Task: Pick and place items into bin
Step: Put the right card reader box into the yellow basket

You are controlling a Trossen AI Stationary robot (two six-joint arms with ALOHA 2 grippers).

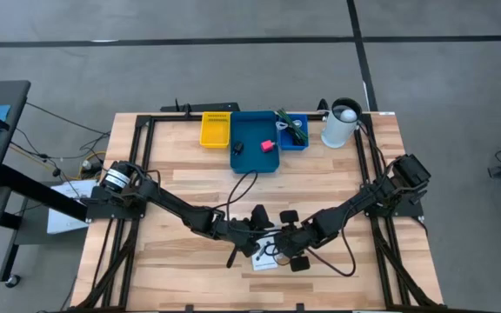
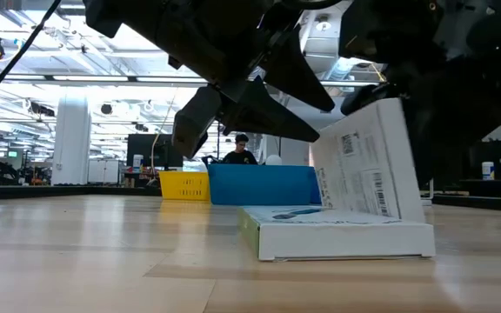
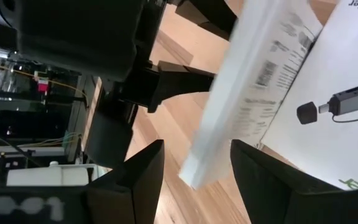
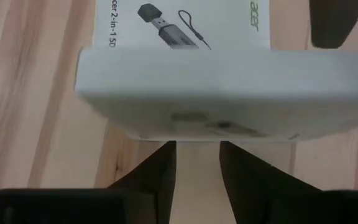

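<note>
The right pincer (image 1: 287, 253) is at the tilted white printed box (image 2: 368, 165); the left pincer (image 1: 243, 246) stands apart around its edge; lift evenly toward the blue plastic bin (image 1: 257, 139).

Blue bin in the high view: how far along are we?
Done: a pink-red block and a small black piece lie in the blue bin. In hand: both grippers, left and right, are at the white printed boxes, one tilted up. Left: binning those.

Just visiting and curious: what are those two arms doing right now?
Both grippers, left and right, at the white boxes near table front. One box propped up on edge. Blue bin far side, path clear.
</note>
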